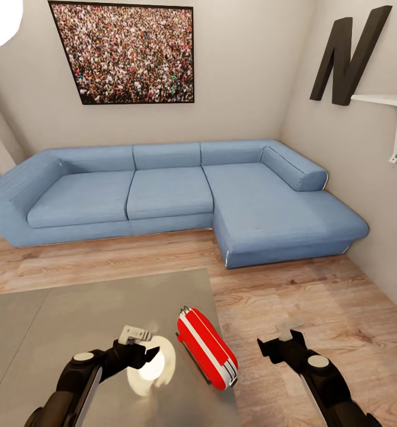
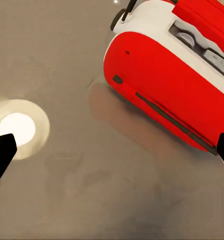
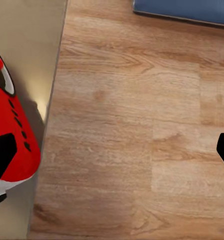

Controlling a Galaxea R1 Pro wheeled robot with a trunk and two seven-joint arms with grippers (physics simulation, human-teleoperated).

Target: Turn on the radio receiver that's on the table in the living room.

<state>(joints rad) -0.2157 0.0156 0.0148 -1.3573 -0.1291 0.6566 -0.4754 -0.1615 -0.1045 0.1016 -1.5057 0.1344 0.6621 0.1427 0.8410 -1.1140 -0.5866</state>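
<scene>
The radio receiver (image 1: pixel 207 349), a red rounded box with a white band, stands on the near right corner of the glossy grey-beige table (image 1: pixel 62 320) in the living room. My left gripper (image 1: pixel 142 346) hovers over the tabletop just left of the radio, open and holding nothing. In the left wrist view the radio (image 2: pixel 167 85) lies ahead of the open left gripper (image 2: pixel 112 155), its white band and controls showing. My right gripper (image 1: pixel 277 338) hangs open over the wood floor to the radio's right. The right wrist view has the radio's (image 3: pixel 11 135) red end beside one fingertip (image 3: pixel 1 157).
A blue L-shaped sofa (image 1: pixel 181 196) runs along the far walls, under a crowd photo (image 1: pixel 124 53) and a black letter N (image 1: pixel 348 53). A white shelf (image 1: pixel 394 112) juts from the right wall. Light wood floor (image 1: pixel 317 296) separates table and sofa. A lamp reflection (image 1: pixel 154 365) glares on the tabletop.
</scene>
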